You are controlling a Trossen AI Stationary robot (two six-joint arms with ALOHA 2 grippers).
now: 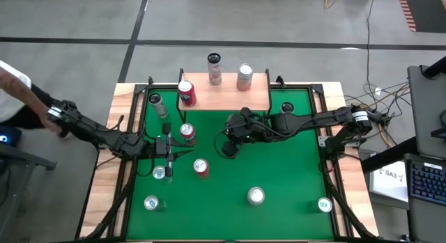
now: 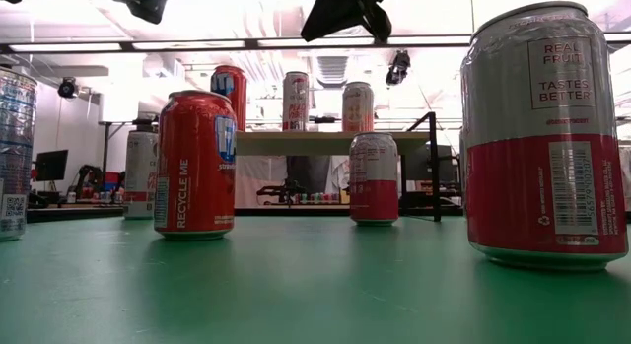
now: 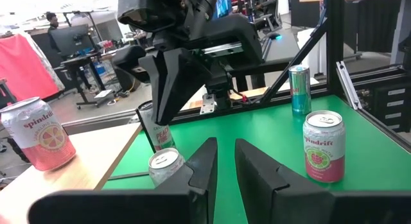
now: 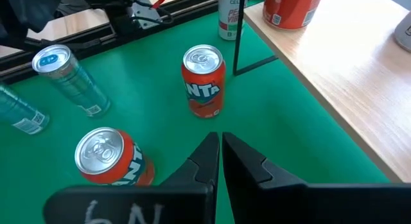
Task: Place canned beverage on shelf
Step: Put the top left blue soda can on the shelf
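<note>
Along the far edge of the green worktop (image 1: pixel 279 166), the shelf (image 1: pixel 226 100) already carried three cans: a red one (image 1: pixel 186 93) at its left end, a tall slim one (image 1: pixel 214 69) behind the middle, and a silver one (image 1: pixel 244 76) toward its right. Several others stood on the worktop below. An orange Fanta can (image 1: pixel 187 134) sat just in front of the shelf's left part, a second Fanta can (image 1: pixel 201 168) stood nearer the middle, and a Spindrift can (image 1: pixel 256 196) waited toward the near edge.

The right gripper (image 1: pixel 230 150) hung above the middle of the worktop with its fingers together on nothing, both Fanta cans lying ahead of it in its wrist view. The left gripper (image 1: pixel 169 157) hovered high near the left side, close to a small can (image 1: pixel 159 173), its fingers drawn close with only a narrow slot between them and nothing held.

The step in hand looked like the pause between placements, with neither arm carrying a can. The next move would call for one gripper to spread its fingers, come down around a standing can, most likely one of the Fanta cans, and close on its body. It would then have to lift the can clear of its neighbours and set it upright on a bare part of the shelf, the right end appearing freest.
</note>
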